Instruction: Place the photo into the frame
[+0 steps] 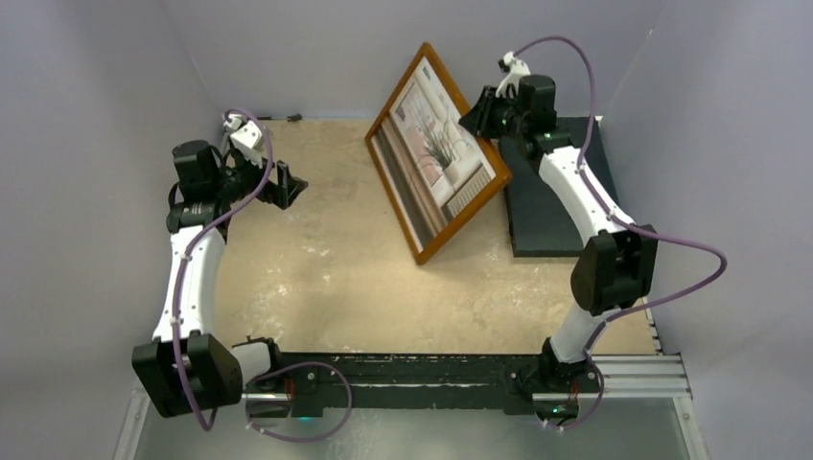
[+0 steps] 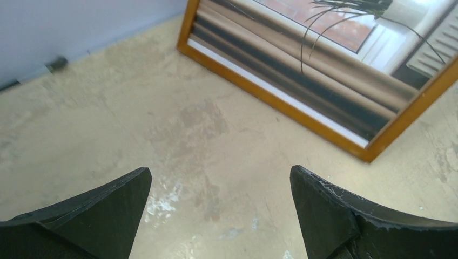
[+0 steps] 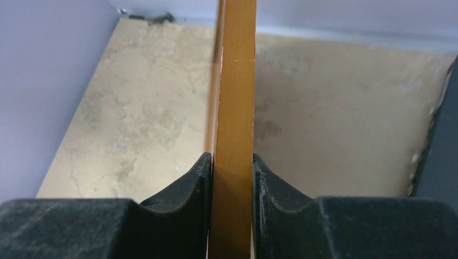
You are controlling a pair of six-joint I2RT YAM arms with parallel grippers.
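Currently the frame (image 1: 397,93), with the photo (image 1: 436,153) showing in it, stands tilted on the table (image 1: 316,278) at upper centre, its upper-right edge pinched by the right gripper (image 1: 482,113), while the left gripper (image 1: 288,187) gapes wide, holding nothing, at upper left.

Tabletop (image 1: 316,278): beige, mottled, pale scuffs. On it: frame (image 1: 392,198), stood on its long edge, tilted, centre-right; black slab (image 1: 537,220), flat, just beside it at right; small dark scrap (image 1: 288,118) by far wall.

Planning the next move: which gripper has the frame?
The right gripper, shut on the frame's edge. The left gripper is open, empty and apart from the frame.
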